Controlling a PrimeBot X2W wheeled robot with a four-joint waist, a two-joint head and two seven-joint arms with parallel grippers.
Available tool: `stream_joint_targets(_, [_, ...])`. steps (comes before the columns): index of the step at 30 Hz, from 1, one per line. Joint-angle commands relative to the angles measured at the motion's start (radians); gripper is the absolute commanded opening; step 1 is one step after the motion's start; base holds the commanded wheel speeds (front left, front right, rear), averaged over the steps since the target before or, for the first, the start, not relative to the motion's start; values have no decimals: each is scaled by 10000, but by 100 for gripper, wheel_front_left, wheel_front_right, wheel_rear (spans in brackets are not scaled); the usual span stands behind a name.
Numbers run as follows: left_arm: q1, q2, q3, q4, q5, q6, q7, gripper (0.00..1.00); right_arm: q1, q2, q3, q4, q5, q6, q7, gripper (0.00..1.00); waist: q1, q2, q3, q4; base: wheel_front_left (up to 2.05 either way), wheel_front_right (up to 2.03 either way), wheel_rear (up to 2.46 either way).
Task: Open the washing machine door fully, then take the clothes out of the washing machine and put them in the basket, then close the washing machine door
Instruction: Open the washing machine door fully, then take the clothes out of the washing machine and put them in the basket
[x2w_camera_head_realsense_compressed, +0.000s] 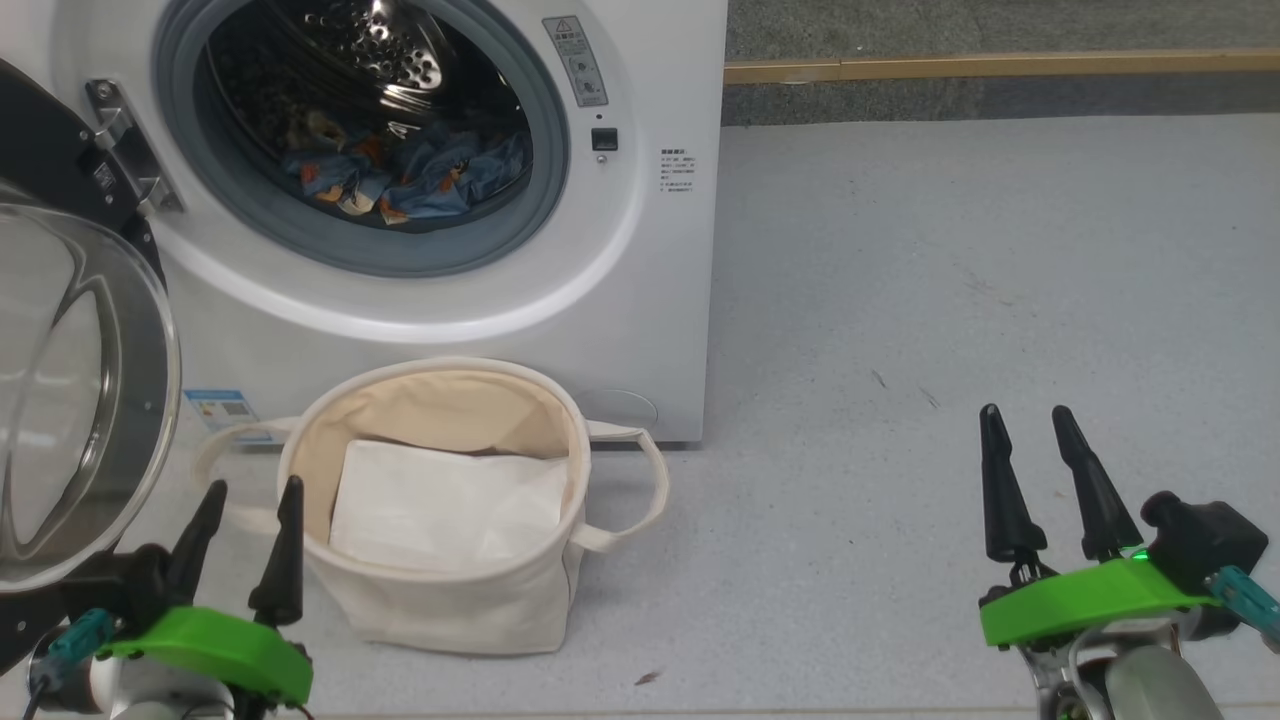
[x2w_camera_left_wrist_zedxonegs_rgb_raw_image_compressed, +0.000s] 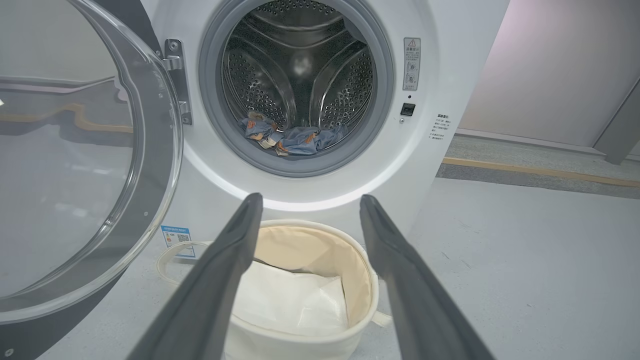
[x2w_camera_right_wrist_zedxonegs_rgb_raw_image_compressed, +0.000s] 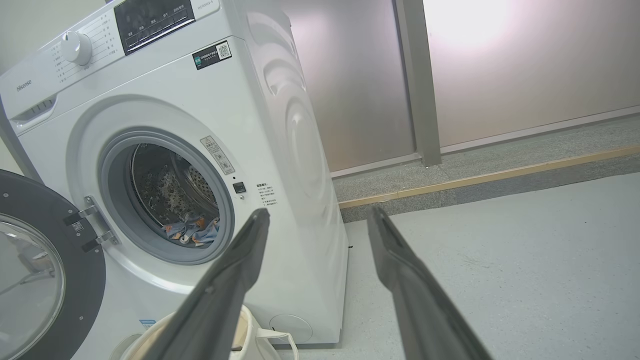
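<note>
The white washing machine (x2w_camera_head_realsense_compressed: 640, 300) (x2w_camera_left_wrist_zedxonegs_rgb_raw_image_compressed: 450, 75) (x2w_camera_right_wrist_zedxonegs_rgb_raw_image_compressed: 280, 125) stands at the upper left with its door (x2w_camera_head_realsense_compressed: 70, 400) (x2w_camera_left_wrist_zedxonegs_rgb_raw_image_compressed: 75, 175) (x2w_camera_right_wrist_zedxonegs_rgb_raw_image_compressed: 35, 270) swung wide open to the left. Light-blue clothes (x2w_camera_head_realsense_compressed: 410, 175) (x2w_camera_left_wrist_zedxonegs_rgb_raw_image_compressed: 292, 140) (x2w_camera_right_wrist_zedxonegs_rgb_raw_image_compressed: 192, 231) with orange figures lie at the bottom of the steel drum. The cream basket (x2w_camera_head_realsense_compressed: 440, 610) (x2w_camera_left_wrist_zedxonegs_rgb_raw_image_compressed: 362, 280) (x2w_camera_right_wrist_zedxonegs_rgb_raw_image_compressed: 250, 335) stands on the floor just below the opening, holding a flat white sheet (x2w_camera_head_realsense_compressed: 445, 510) (x2w_camera_left_wrist_zedxonegs_rgb_raw_image_compressed: 295, 300). My left gripper (x2w_camera_head_realsense_compressed: 250, 500) (x2w_camera_left_wrist_zedxonegs_rgb_raw_image_compressed: 310, 205) is open beside the basket's left rim. My right gripper (x2w_camera_head_realsense_compressed: 1030, 425) (x2w_camera_right_wrist_zedxonegs_rgb_raw_image_compressed: 320, 220) hangs open over bare floor, far right of the basket.
Grey floor (x2w_camera_head_realsense_compressed: 950, 300) spreads to the right of the washer. A yellow strip (x2w_camera_head_realsense_compressed: 1000, 66) (x2w_camera_right_wrist_zedxonegs_rgb_raw_image_compressed: 475, 180) and darker ledge run along the back before frosted wall panels (x2w_camera_right_wrist_zedxonegs_rgb_raw_image_compressed: 525, 65). The open door stands close to my left arm.
</note>
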Motion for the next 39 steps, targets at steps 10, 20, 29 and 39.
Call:
stream_joint_targets(10, [-202,405,247,-490,-229,-204,-124,100,-195,-83,237,-294,-61,6,-124,100,0,-1,-92,-30,0,0,0])
stream_joint_targets(20, [-117,395,200,-700,-638,-329,-30,100,-136,-73,198,-282,-67,6,-124,100,0,-1,-72,-23,7,-4,-3])
stream_joint_targets(29, [-123,481,119,-857,-818,-374,159,100,-86,-58,205,-220,-47,6,-124,100,0,-1,1,7,92,-98,6])
stream_joint_targets(39, [-227,430,-172,-970,-875,-397,395,100,-76,-44,185,-261,-38,6,-124,100,0,-1,162,44,194,-202,8])
